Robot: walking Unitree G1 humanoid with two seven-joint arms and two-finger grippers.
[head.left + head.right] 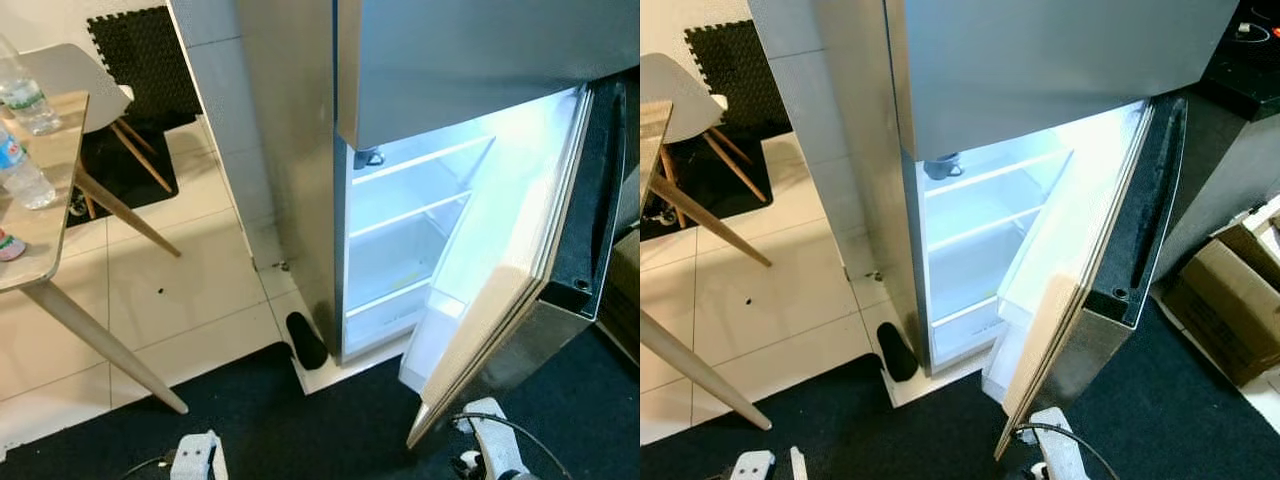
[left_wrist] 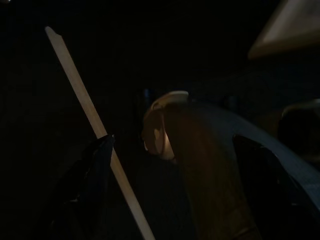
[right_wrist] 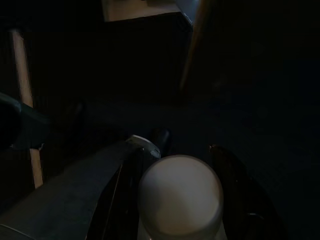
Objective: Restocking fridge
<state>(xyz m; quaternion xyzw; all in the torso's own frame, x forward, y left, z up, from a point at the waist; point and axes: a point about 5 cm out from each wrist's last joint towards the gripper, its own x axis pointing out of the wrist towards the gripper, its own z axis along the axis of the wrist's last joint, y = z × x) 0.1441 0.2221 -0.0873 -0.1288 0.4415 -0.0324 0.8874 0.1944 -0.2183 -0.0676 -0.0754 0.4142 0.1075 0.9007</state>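
The fridge [image 1: 300, 150] stands ahead with its lower door [image 1: 500, 290] swung open to the right. Its lit compartment [image 1: 400, 230] has bare white shelves. A small dark object [image 1: 942, 166] sits at the left of the top shelf. Two water bottles [image 1: 22, 95] [image 1: 20, 170] stand on the wooden table [image 1: 50, 220] at the left. In the dark right wrist view, my right gripper [image 3: 182, 150] is shut on a white round-topped container [image 3: 180, 195]. Both arms hang low, the left arm [image 1: 200, 455] and the right arm [image 1: 490, 440] at the picture's lower edge.
A white chair [image 1: 80, 75] stands behind the table. A black oblong object [image 1: 305, 340] lies on the tiles at the fridge's left foot. A cardboard box [image 1: 1230, 300] sits on the floor to the right of the door. Dark carpet [image 1: 300, 420] is underfoot.
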